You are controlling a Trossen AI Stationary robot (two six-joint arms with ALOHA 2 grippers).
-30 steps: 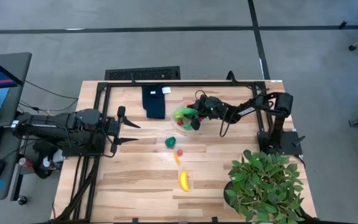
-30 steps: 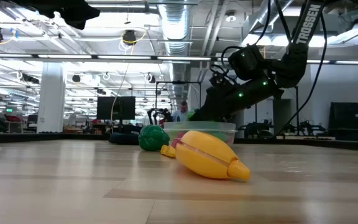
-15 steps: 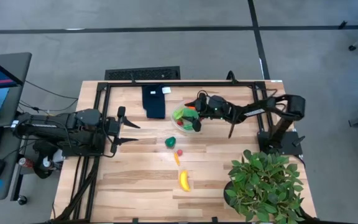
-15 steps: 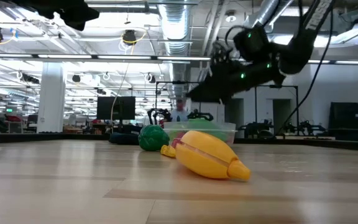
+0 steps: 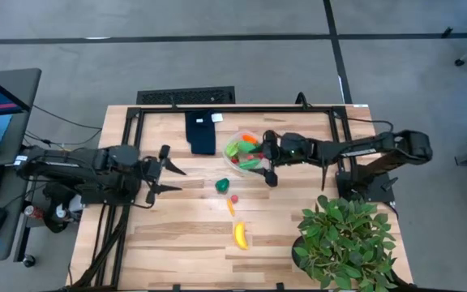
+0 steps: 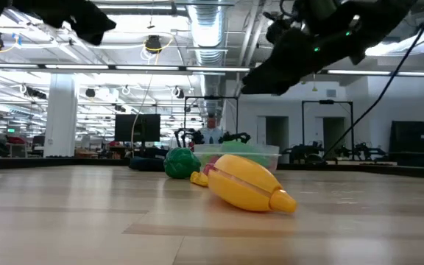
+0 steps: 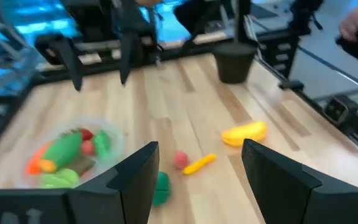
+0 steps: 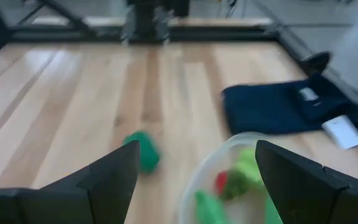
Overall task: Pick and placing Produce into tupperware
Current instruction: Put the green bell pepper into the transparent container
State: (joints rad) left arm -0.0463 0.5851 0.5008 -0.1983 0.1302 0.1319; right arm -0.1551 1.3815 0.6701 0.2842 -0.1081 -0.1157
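Note:
The clear round tupperware (image 5: 242, 152) stands on the table with green, red and orange produce inside; it also shows in the right wrist view (image 8: 241, 180). On the table nearer lie a green piece (image 5: 222, 185), a red strawberry (image 5: 235, 198), an orange carrot (image 5: 230, 208) and a yellow banana (image 5: 239, 235). My right gripper (image 5: 267, 160) hangs open, raised above the tupperware's right rim, with nothing between its fingers. My left gripper (image 5: 171, 172) stands open over the table to the left of the produce, also empty.
A dark blue folded cloth (image 5: 201, 132) lies beyond the tupperware on the left. A leafy potted plant (image 5: 347, 239) fills the near right corner. A black frame (image 5: 233, 107) runs along the table's far edge. Bare wood lies between my left gripper and the loose produce.
My right gripper has risen from the tupperware, high above the table, and drawn back a little toward the table's right and near edges. The produce in the tupperware and on the table lies where it did.

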